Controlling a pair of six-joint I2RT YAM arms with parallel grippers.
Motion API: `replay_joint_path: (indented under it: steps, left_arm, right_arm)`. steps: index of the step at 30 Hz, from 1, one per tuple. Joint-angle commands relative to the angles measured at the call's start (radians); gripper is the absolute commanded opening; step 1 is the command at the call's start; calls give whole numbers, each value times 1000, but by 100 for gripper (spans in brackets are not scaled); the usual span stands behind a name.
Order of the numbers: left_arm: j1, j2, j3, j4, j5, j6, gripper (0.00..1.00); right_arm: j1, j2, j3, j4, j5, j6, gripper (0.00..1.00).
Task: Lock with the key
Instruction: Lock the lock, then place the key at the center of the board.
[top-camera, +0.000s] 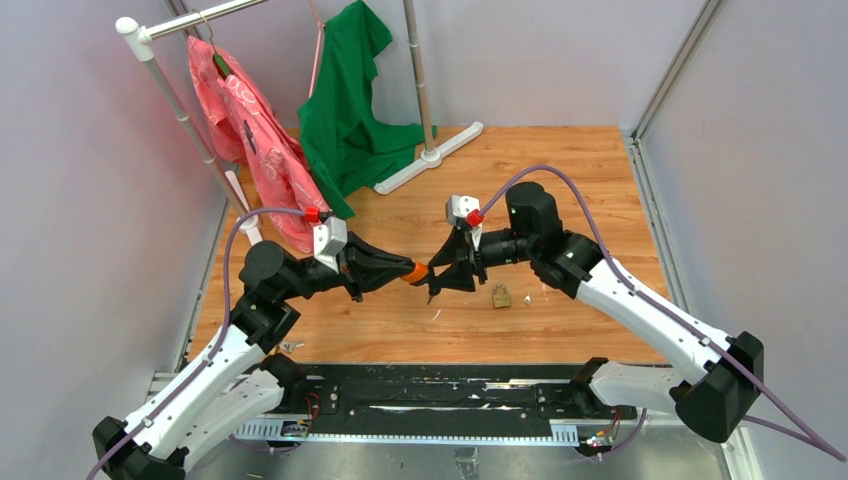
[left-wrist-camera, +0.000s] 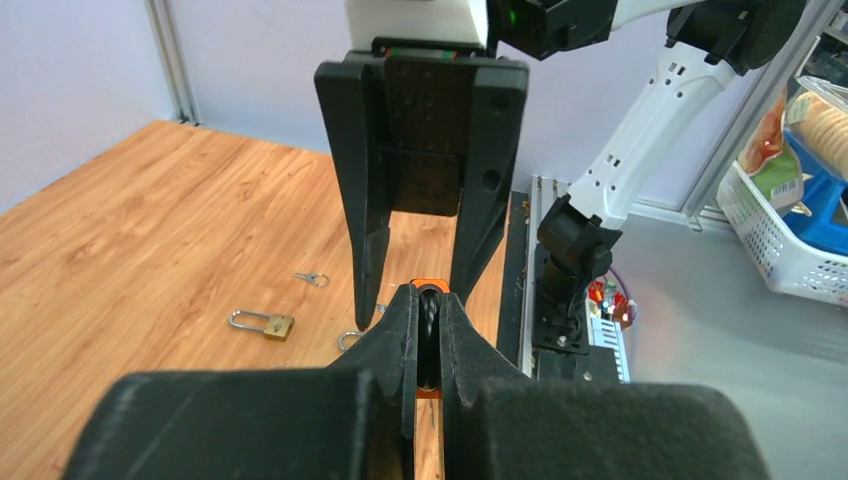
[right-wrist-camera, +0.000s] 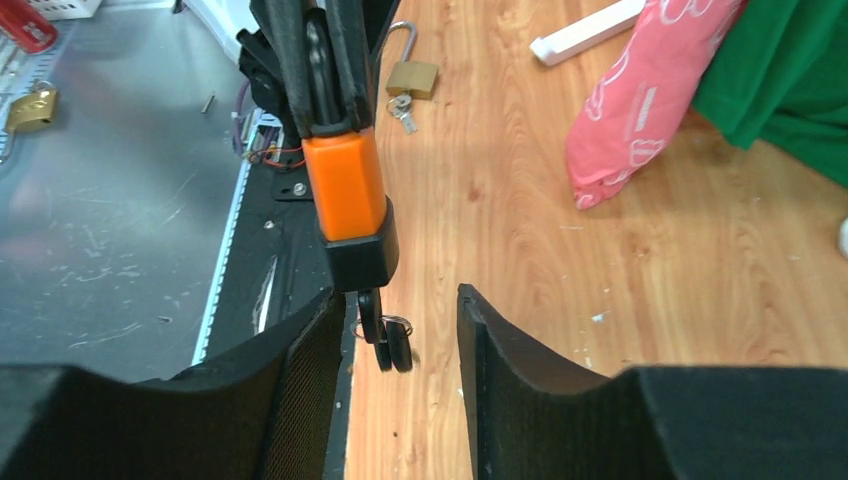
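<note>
Left gripper (left-wrist-camera: 428, 330) clamped shut on orange padlock (right-wrist-camera: 345, 188), mid-frame above the worktop (top-camera: 560, 190). Key (right-wrist-camera: 388, 342) dangles from its base between the parted, empty right gripper (right-wrist-camera: 400, 330) fingers. Risk: swinging key slips the pinch. Brass padlock (top-camera: 501, 296) lies just right; clothes rack (top-camera: 180, 110) upper left, clear.

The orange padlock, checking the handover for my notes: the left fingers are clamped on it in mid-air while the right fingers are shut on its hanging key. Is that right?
Not quite. The left gripper does clamp the orange padlock, but the right gripper stands open around the hanging key, as the right wrist view shows.
</note>
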Motion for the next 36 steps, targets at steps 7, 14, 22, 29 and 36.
replay_joint_path:
  steps: [7,14,22,29,36]
  left_arm:
    - [-4,-8,32,41,11,9,0]
    - [8,-12,80,62,28,82,0]
    - [103,-3,243,-23,159,180,0]
    - [103,-15,191,-105,129,141,0]
    - [100,-30,123,-109,90,115,0]
  right_arm:
    - [-8,17,-20,113,-58,105,5]
    - [-86,-9,-142,112,34,38,0]
    - [-315,47,-292,115,163,51,0]
    - [-320,82,-194,84,326,315,0]
    - [-474,160,-72,-61,421,355,0]
